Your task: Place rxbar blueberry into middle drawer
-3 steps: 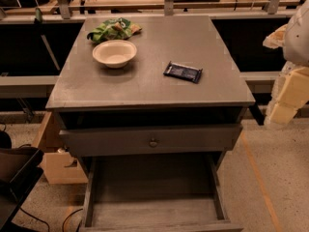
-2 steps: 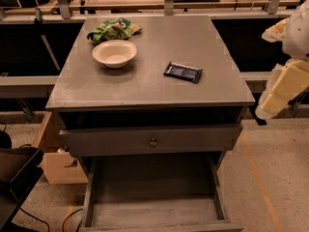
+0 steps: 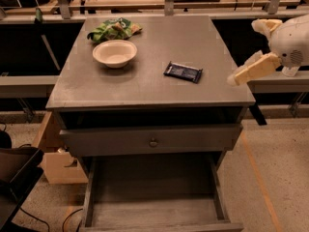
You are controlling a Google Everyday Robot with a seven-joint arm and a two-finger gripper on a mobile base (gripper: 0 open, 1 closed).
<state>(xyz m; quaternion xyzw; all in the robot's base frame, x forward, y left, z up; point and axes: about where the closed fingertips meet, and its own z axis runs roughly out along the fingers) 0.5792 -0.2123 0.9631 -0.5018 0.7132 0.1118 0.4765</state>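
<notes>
Rxbar blueberry (image 3: 183, 72): dark navy wrapper, glossy film, pale print; middle drawer (image 3: 154, 204): grey wood, matt, grain faintly visible on the floor panel; cabinet top (image 3: 159, 42): grey, matt, smooth, with a dull sheen under the light; drawer front (image 3: 111, 140): the same matt grey wood; knob (image 3: 153, 142): dark, dull, apparently metal; bowl (image 3: 114, 53): cream, smooth, matt, material not determinable; green snack bag (image 3: 112, 29): crinkled glossy film; gripper (image 3: 236, 77), off the right edge of the cabinet top: cream casing, smooth, satin, apparently plastic; floor (image 3: 277, 178): speckled, stone-like, slight sheen.
</notes>
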